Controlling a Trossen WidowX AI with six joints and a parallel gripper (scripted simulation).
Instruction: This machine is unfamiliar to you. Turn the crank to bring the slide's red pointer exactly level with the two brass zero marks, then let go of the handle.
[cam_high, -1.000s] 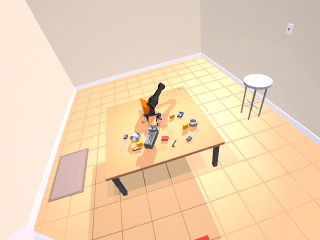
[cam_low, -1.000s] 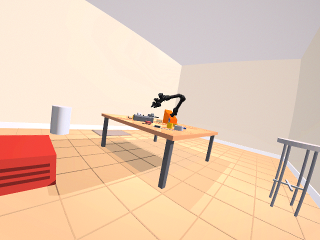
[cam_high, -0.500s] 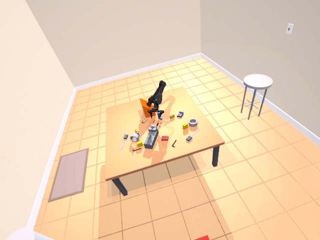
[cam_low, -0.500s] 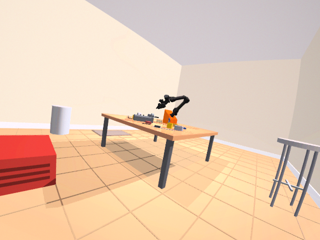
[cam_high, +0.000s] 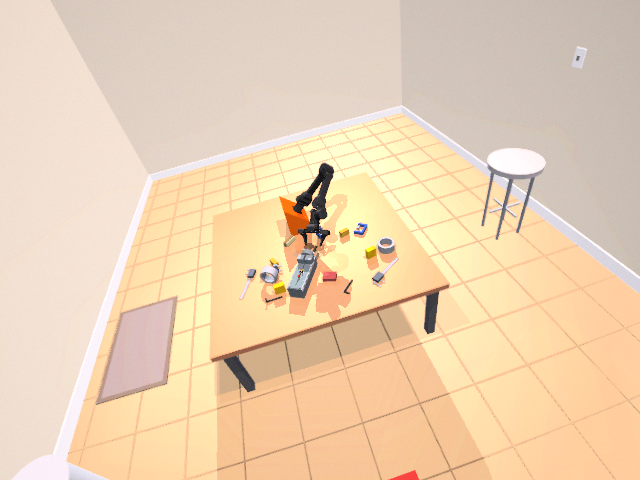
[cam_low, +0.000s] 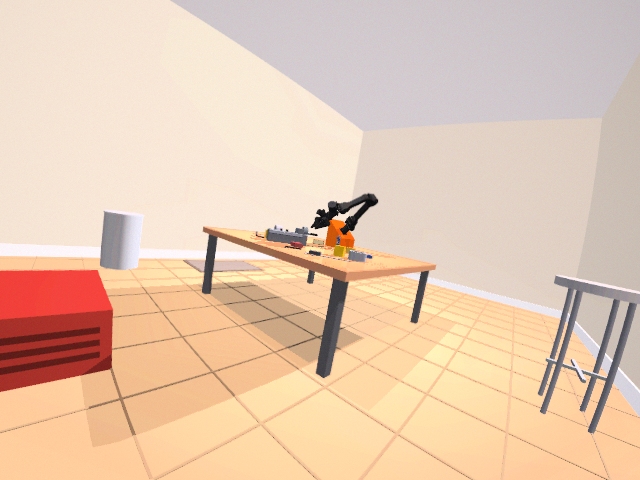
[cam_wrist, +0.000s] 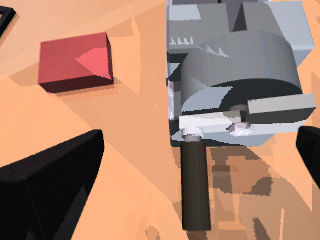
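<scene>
The grey slide machine (cam_high: 301, 274) (cam_low: 283, 235) lies on the table. The wrist view shows only its crank end (cam_wrist: 235, 75): a round grey hub, a pale crank arm (cam_wrist: 210, 121) and a dark handle (cam_wrist: 194, 187) sticking out towards me. My gripper (cam_wrist: 197, 137) (cam_high: 314, 240) (cam_low: 315, 223) is open and empty. It hangs just above the crank end, with one finger on each side of the handle and clear of it. The red pointer and the brass marks are out of the wrist view and too small to read in the top and exterior views.
A dark red block (cam_wrist: 75, 60) (cam_high: 329, 276) lies beside the machine. Around it are an orange wedge (cam_high: 290, 214), yellow blocks (cam_high: 370, 252) (cam_high: 279, 287), a tape roll (cam_high: 386, 244), a blue clamp (cam_high: 361, 225), a brush (cam_high: 385, 271) and a silver can (cam_high: 268, 272).
</scene>
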